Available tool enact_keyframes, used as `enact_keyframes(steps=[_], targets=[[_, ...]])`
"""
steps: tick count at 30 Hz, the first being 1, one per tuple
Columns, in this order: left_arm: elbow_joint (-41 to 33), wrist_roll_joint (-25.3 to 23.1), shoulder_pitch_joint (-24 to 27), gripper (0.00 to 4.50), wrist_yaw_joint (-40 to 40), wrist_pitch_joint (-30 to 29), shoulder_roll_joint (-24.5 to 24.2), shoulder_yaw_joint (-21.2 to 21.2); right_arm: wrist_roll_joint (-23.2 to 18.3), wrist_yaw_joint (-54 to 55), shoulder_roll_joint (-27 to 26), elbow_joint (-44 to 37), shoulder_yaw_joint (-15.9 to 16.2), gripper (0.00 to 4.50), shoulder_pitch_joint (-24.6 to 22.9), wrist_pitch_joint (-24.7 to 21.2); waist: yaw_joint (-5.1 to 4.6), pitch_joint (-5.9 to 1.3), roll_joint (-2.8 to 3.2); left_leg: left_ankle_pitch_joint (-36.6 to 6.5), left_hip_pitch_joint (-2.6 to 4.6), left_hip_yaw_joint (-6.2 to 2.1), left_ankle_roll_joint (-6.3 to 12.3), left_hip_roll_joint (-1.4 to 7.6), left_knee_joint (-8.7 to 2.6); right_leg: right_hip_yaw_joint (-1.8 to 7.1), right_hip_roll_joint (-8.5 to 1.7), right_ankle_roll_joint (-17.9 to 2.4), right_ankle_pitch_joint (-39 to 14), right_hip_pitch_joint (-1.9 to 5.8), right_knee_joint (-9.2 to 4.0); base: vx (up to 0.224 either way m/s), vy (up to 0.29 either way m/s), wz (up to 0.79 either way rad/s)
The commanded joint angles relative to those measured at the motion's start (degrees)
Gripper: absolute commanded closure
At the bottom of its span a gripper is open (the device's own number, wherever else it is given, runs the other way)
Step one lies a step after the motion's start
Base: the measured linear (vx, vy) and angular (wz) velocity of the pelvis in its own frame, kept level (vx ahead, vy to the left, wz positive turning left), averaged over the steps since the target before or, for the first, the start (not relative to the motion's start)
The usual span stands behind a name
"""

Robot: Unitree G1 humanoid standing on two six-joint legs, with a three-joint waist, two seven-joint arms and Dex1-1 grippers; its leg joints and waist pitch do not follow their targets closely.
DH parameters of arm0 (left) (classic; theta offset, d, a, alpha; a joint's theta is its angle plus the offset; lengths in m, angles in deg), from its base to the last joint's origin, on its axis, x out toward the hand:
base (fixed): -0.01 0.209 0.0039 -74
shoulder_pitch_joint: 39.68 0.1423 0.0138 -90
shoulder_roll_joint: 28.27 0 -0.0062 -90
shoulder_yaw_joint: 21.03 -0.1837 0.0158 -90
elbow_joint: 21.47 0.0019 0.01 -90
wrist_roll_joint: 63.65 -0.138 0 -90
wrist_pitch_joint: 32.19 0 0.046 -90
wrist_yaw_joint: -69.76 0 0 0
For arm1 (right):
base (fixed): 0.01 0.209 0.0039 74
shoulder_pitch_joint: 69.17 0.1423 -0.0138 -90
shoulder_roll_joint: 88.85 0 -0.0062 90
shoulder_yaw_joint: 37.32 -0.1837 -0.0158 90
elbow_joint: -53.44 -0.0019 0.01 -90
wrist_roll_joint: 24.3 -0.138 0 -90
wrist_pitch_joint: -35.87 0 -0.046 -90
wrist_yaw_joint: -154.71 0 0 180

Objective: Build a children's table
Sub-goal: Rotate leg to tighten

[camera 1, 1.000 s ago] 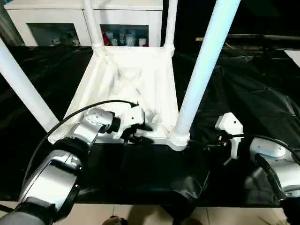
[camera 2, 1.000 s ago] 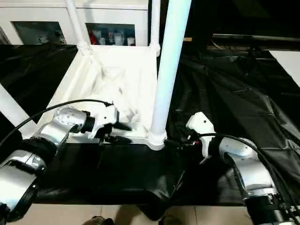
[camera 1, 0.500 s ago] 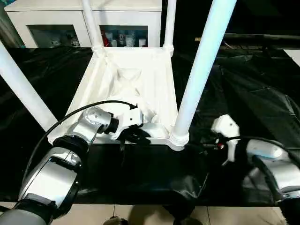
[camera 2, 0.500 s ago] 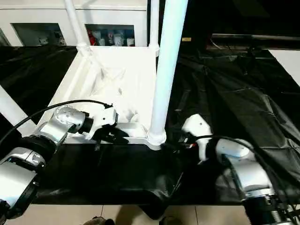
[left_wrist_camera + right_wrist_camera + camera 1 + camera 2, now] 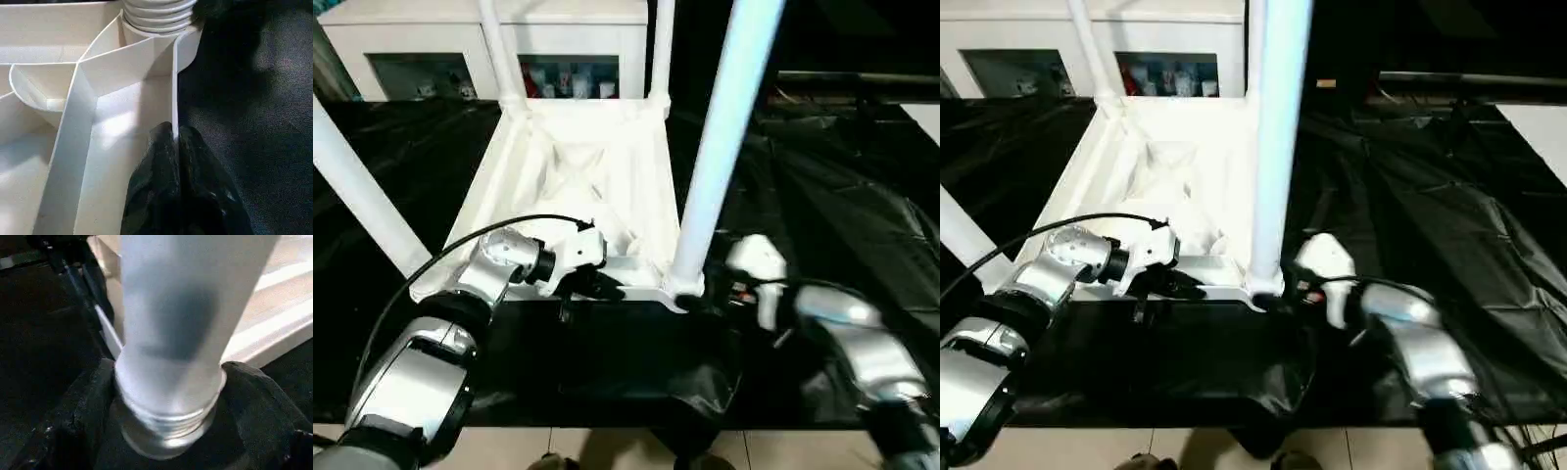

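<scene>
left gripper (image 5: pixel 176 147) pinched on rim of white ribbed plastic tabletop (image 5: pixel 578 166), lower centre, steadying it | right gripper (image 5: pixel 168 431) spread round white tubular leg (image 5: pixel 720 147) base, not clamped, likely seating it

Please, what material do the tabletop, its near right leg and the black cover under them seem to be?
Tabletop: probably moulded plastic, white, faintly glossy, with thin ribs underneath. Near right leg: likely the same smooth white plastic, tubular, ringed at its base. Black cover: seemingly thin plastic sheeting, creased and shiny.
</scene>
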Motion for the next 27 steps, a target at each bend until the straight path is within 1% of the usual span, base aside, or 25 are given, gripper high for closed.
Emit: enact_keyframes(steps=[1, 2, 8, 9, 11, 12, 13, 16, 17, 21, 23, 24, 25, 26, 27], targets=[[1.0, -0.3, 2.2, 4.46, 0.3, -1.0, -0.4, 0.5, -0.1, 0.9, -0.5, 1.2, -0.9, 0.89, 1.2, 0.8, -0.05, -3.35, -1.41, -16.0, 0.87, -0.89, 2.42, 1.71, -4.53, 1.51, -2.94, -12.2, -19.8, 2.16, -4.95, 0.0, 0.0, 0.0], [0.9, -0.3, 2.3, 4.46, 0.3, -1.0, -0.4, 0.6, -0.2, 0.8, -0.5, 1.3, -1.0, 0.89, 1.3, 0.8, 0.01, -3.38, -1.27, -16.0, 0.92, -0.9, 2.46, 1.71, -4.53, 1.52, -3.0, -12.0, -20.2, 2.2, -4.96, 0.0, 0.0, 0.0], [0.5, -0.5, 2.5, 4.46, 0.4, -1.3, -0.6, 0.7, -0.8, 0.5, -1.2, 2.5, -1.3, 0.89, 1.7, 1.5, -0.07, -3.36, -1.21, -16.6, 0.98, -0.96, 2.32, 1.84, -4.71, 1.53, -3.04, -11.7, -21.6, 2.1, -5.13, 0.0, 0.0, 0.0], [0.5, -0.6, 2.4, 4.46, 0.4, -1.3, -0.7, 0.6, -1.1, 0.4, -1.3, 2.6, -1.3, 0.89, 1.7, 1.6, -0.09, -3.28, -1.12, -17.0, 1.01, -0.98, 2.2, 1.87, -4.8, 1.52, -2.99, -11.6, -22.0, 2.03, -5.17, 0.0, 0.0, 0.0], [0.5, -0.7, 2.4, 4.5, 0.3, -1.4, -0.7, 0.5, -1.3, 0.3, -1.4, 2.6, -1.3, 1.17, 1.6, 1.8, -0.11, -3.26, -1.23, -17.2, 1.06, -0.95, 2.14, 1.9, -4.84, 1.56, -3.01, -11.6, -21.7, 2.01, -5.19, 0.0, 0.0, 0.0], [0.3, -0.7, 2.5, 4.5, 0.2, -1.6, -0.7, 0.5, -1.4, 0.2, -1.4, 2.7, -1.3, 1.17, 1.5, 2.0, -0.08, -3.26, -1.21, -17.2, 1.03, -0.96, 2.16, 1.89, -4.84, 1.57, -3.01, -11.6, -21.6, 2.02, -5.18, 0.0, 0.0, 0.0], [0.2, -0.7, 2.6, 4.5, 0.1, -1.6, -0.7, 0.6, -1.5, 0.2, -1.5, 2.8, -1.3, 1.27, 1.5, 2.1, -0.09, -3.24, -1.29, -17.3, 1.0, -0.94, 2.18, 1.89, -4.85, 1.57, -3.04, -11.6, -21.7, 2.03, -5.2, 0.0, 0.0, 0.0], [-0.1, -0.6, 2.8, 4.5, -0.2, -2.0, -0.8, 0.7, -1.9, 0.2, -1.9, 2.9, -1.5, 1.57, 1.4, 2.1, -0.11, -3.19, -1.27, -17.3, 1.0, -0.96, 2.14, 1.9, -4.91, 1.61, -3.07, -11.4, -22.1, 1.97, -5.24, 0.0, 0.0, 0.0], [-0.3, -0.5, 3.0, 4.5, -0.4, -2.3, -0.8, 0.8, -2.1, 0.2, -2.1, 2.9, -1.6, 1.63, 1.3, 1.9, -0.15, -3.08, -1.37, -17.2, 0.93, -0.94, 2.21, 1.89, -4.94, 1.63, -3.06, -11.5, -21.8, 1.94, -5.25, 0.0, 0.0, 0.0], [-0.9, 0.0, 3.5, 4.5, -0.6, -2.9, -0.6, 1.0, -2.2, 0.6, -2.5, 3.4, -1.7, 1.74, 1.2, 2.2, -0.22, -3.01, -1.35, -17.4, 0.98, -0.94, 2.16, 1.89, -5.0, 1.66, -3.09, -11.4, -22.4, 1.91, -5.32, 0.0, 0.0, 0.0], [-1.3, 0.5, 3.9, 4.5, 0.3, -3.6, -0.1, 1.5, -2.3, 3.4, -3.9, 4.3, -2.6, 1.75, 0.8, 2.2, -0.31, -2.76, -1.33, -17.8, 0.91, -0.94, 2.1, 1.89, -5.16, 1.69, -3.08, -11.1, -23.2, 1.81, -5.47, 0.0, 0.0, 0.0], [-1.4, 0.5, 4.0, 4.5, 1.2, -4.0, 0.2, 1.7, -2.1, 4.7, -4.5, 4.8, -3.0, 1.76, 0.6, 2.4, -0.38, -2.74, -1.31, -18.2, 0.98, -0.98, 1.88, 1.86, -5.21, 1.72, -3.16, -10.9, -24.1, 1.68, -5.59, 0.0, 0.0, 0.0], [-1.4, 0.5, 4.0, 4.5, 1.4, -4.0, 0.2, 1.7, -2.1, 4.8, -4.6, 4.8, -3.0, 1.76, 0.6, 2.4, -0.46, -2.76, -1.31, -18.3, 0.96, -1.03, 1.7, 1.86, -5.25, 1.69, -3.15, -10.8, -24.5, 1.74, -5.57, 0.0, 0.0, 0.0], [-0.9, -0.1, 3.8, 4.5, 5.2, -4.9, 1.5, 1.9, -1.2, 10.1, -6.8, 6.8, -4.1, 1.76, 0.7, 2.9, -0.61, -2.67, -1.32, -18.7, 1.07, -1.02, 1.37, 1.92, -5.31, 1.74, -3.15, -10.7, -25.1, 1.52, -5.67, 0.0, 0.0, 0.0], [-0.5, -0.8, 3.6, 4.5, 7.8, -5.4, 2.3, 1.9, -0.6, 13.0, -8.0, 7.7, -4.6, 1.76, 0.7, 3.1, -0.92, -2.42, -1.2, -19.9, 1.11, -1.11, 0.75, 1.82, -5.45, 1.68, -3.1, -10.3, -26.7, 1.31, -5.9, 0.0, 0.0, 0.0]])
